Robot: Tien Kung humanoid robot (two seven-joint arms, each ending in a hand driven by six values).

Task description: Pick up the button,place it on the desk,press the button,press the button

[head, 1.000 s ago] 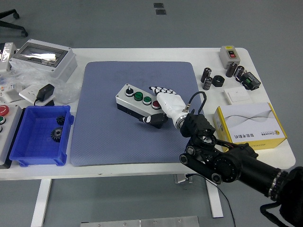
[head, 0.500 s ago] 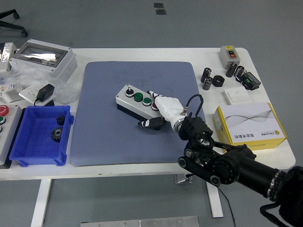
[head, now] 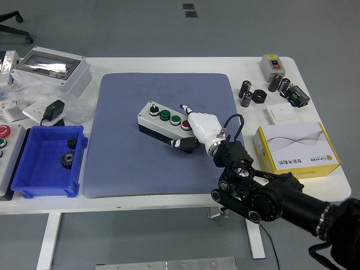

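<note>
Now right hand (head: 201, 125) beside button box (head: 166, 124)

The button box (head: 165, 124) lies mid-mat (head: 129, 163), bin (head: 34, 185) left, carton (head: 297, 147) right.

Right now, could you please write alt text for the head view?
The robot's right hand rests at the red-button end of a grey button box on a blue mat. A blue bin sits left.
</note>
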